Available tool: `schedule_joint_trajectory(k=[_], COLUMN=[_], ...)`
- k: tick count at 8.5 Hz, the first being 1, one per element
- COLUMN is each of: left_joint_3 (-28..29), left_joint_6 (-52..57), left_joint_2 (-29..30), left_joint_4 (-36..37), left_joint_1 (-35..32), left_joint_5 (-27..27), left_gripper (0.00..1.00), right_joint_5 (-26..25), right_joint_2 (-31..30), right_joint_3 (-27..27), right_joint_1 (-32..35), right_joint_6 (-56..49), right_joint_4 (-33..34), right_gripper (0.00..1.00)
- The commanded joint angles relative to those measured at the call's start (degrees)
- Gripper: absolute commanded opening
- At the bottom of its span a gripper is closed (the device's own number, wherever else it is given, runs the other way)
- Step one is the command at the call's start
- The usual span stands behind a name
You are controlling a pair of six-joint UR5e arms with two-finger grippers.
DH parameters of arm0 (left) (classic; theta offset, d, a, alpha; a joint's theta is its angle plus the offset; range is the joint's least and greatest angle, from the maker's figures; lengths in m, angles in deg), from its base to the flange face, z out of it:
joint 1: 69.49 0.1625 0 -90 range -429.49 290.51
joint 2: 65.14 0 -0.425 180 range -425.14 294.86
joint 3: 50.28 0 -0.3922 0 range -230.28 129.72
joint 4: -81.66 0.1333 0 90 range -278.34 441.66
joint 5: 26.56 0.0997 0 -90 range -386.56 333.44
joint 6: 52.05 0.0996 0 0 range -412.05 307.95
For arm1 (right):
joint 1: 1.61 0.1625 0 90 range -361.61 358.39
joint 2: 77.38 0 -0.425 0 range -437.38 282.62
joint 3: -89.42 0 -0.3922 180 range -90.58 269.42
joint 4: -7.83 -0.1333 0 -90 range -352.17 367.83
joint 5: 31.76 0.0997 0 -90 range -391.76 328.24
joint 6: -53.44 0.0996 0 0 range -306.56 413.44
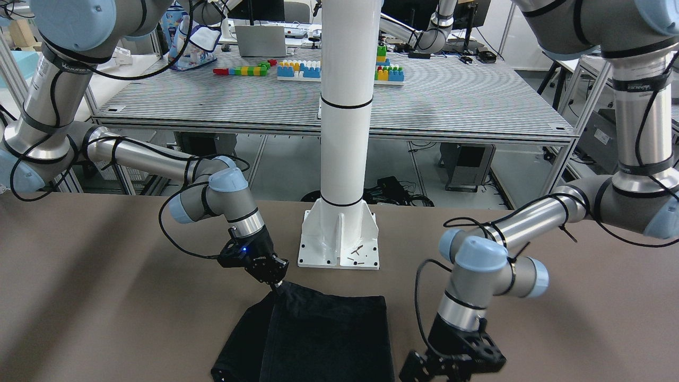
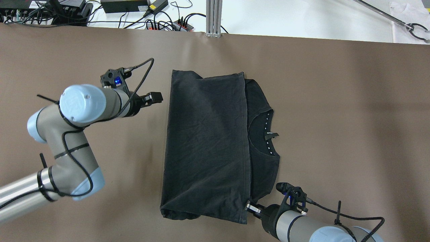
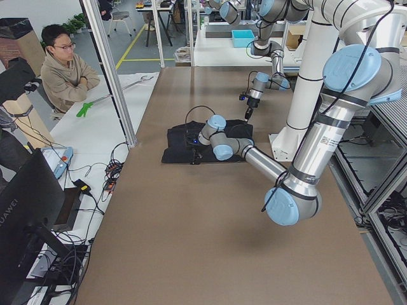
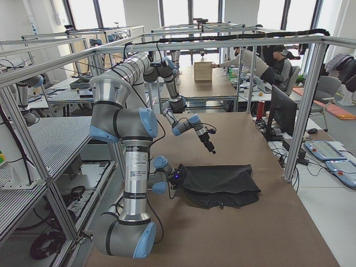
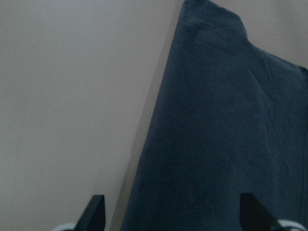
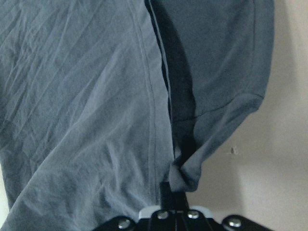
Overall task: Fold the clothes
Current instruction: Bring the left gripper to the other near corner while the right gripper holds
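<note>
The black shirt is lying mid-desk, one half folded over up to the collar. The right pincer is pinching a bunched corner at the near edge, maybe some sleeve too; it is hard to tell. The left pincer is hanging wide open beside the far left corner, holding nothing. I am guessing another fold is starting, and the left one needs to grab its corner first. A man is sitting nearby, watching.

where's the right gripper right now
The right gripper is low in the overhead view, just right of centre, its jaws pinching the robot-side corner of the black t-shirt.
</note>
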Motion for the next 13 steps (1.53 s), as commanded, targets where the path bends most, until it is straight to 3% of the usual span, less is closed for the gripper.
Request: schedule_joint_trajectory(k=[1,2,5,11,13], left_joint_3=[-3.7,-3.8,-3.7,-3.8,-3.7], left_joint_6=[-6.5,-7.5,-10.9,-15.0,-16.2], left_joint_2=[-3.1,-4.9,-5.9,-7.5,-7.5], left_joint_4=[-0.1,-0.1,-0.1,0.0,0.0], left_joint_1=[10.7,13.8,17.0,21.7,21.9], left_joint_5=[7.6,9.4,9.7,12.1,12.1], left_gripper=[1.0,0.97,0.73,0.57,0.46], right_joint_5=[-0.6,-0.7,-1.3,-1.5,-1.6], right_joint_2=[0.0,0.0,0.0,0.0,-0.1], right_joint_3=[0.0,0.1,0.3,0.4,0.4], right_joint_1=[-0.2,-0.2,-0.2,-0.2,-0.3], right_joint_6=[0.0,0.0,0.0,0.1,0.1], right_joint_4=[0.4,0.4,0.4,0.4,0.4], right_gripper=[0.0,0.0,0.0,0.0,0.0])
